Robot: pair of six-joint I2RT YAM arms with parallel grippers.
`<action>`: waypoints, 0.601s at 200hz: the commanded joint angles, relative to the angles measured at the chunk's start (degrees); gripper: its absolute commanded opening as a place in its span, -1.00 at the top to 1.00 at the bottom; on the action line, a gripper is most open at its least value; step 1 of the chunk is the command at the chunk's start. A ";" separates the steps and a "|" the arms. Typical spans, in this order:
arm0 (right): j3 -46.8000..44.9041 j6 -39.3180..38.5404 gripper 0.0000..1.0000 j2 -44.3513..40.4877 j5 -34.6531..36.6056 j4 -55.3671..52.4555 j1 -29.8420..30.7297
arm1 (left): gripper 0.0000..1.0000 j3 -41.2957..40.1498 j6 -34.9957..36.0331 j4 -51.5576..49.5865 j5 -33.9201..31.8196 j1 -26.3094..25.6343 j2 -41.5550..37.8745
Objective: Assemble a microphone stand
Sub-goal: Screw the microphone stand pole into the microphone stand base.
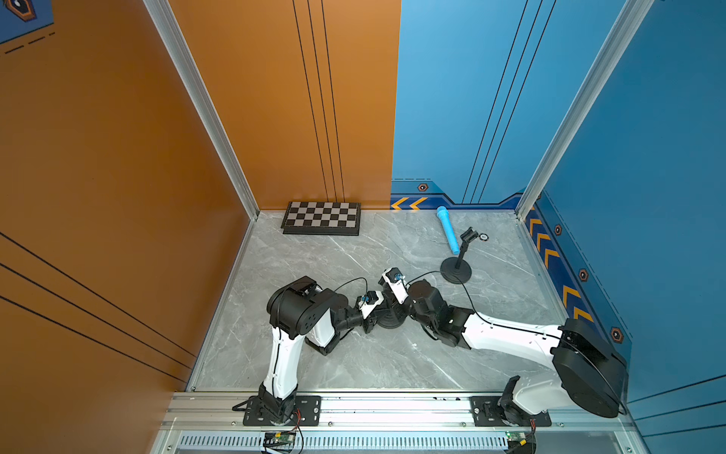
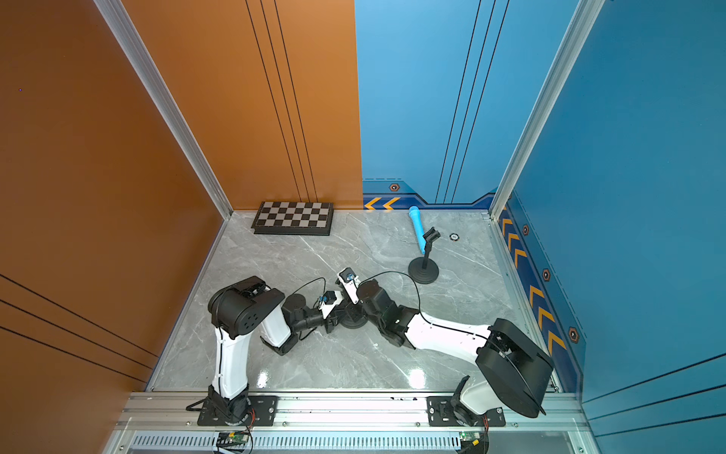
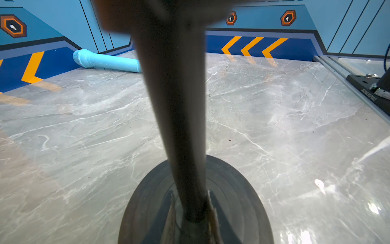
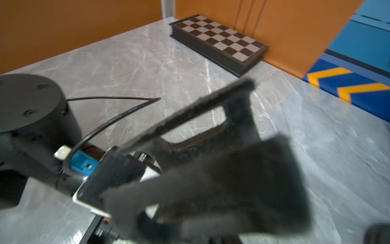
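Left gripper (image 3: 192, 211): closed on the black stand pole (image 3: 179, 109). In the left wrist view its two fingers (image 3: 171, 213) pressed the pole from either side, low down, just above where the pole met the base.
Right gripper (image 1: 387, 308): jaws closed, beside the left one over the same stand. The right wrist view was blurred, so whether it gripped anything could not be told.
Stand pole: rose from the centre of the round black base (image 3: 236, 196). Its upper end ran into a dark blur in the left wrist view.
Round base: sat flat on the grey marble tabletop (image 1: 314, 271), near the middle. In both top views it was mostly hidden under the two wrists, with only its near edge (image 1: 391, 323) showing.
Second microphone stand (image 1: 459, 264): stood upright on its own disc base, further back and to the right, with a clip (image 1: 469, 235) on top, well apart from both grippers.
Blue microphone (image 1: 448, 230): lay on the tabletop near the back wall, just beside the second stand, held by nothing.
Small round object (image 1: 483, 237): lay on the table near the clip, too small to identify.
Chessboard (image 1: 322, 218): folded and lying flat against the orange back wall, at the left rear.
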 commanded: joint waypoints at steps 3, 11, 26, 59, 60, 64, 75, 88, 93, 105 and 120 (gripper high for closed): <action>-0.48 16.65 1.00 3.65 22.41 0.86 3.75 | 0.46 -0.83 0.49 -7.67 -2.73 0.29 2.22; 0.59 17.04 1.00 4.87 23.01 0.46 4.35 | 0.46 -0.76 0.51 -7.67 -2.77 0.33 2.38; 2.06 16.82 1.00 5.96 22.36 -0.65 4.54 | 0.46 -0.40 0.50 -7.63 -2.94 0.35 2.99; 3.73 6.98 0.35 1.66 5.48 -5.39 1.13 | 0.46 -0.45 0.42 -7.67 -2.74 0.41 3.06; 3.76 6.38 0.33 1.44 4.76 -5.63 0.95 | 0.46 -0.46 0.41 -7.67 -2.78 0.39 3.04; 3.78 4.43 0.24 0.71 1.77 -6.46 0.33 | 0.46 -0.41 0.45 -7.66 -2.76 0.38 3.02; 3.18 -0.88 0.11 -1.57 -10.33 -8.72 -2.71 | 0.46 -0.40 0.40 -7.63 -2.90 0.45 2.94; 1.57 -5.80 0.04 -3.55 -24.57 -9.32 -7.10 | 0.46 -0.44 0.40 -7.64 -2.81 0.53 2.85; 0.71 -7.13 0.02 -4.05 -30.20 -8.74 -9.05 | 0.46 -0.45 0.44 -7.67 -2.69 0.56 2.87; -0.80 -10.53 0.01 -4.35 -41.25 -7.93 -12.94 | 0.46 -0.46 0.37 -7.64 -2.47 0.66 2.78; -0.41 -16.10 -0.01 -4.45 -46.15 -10.80 -14.61 | 0.46 -0.54 0.33 -7.63 -2.45 0.80 2.36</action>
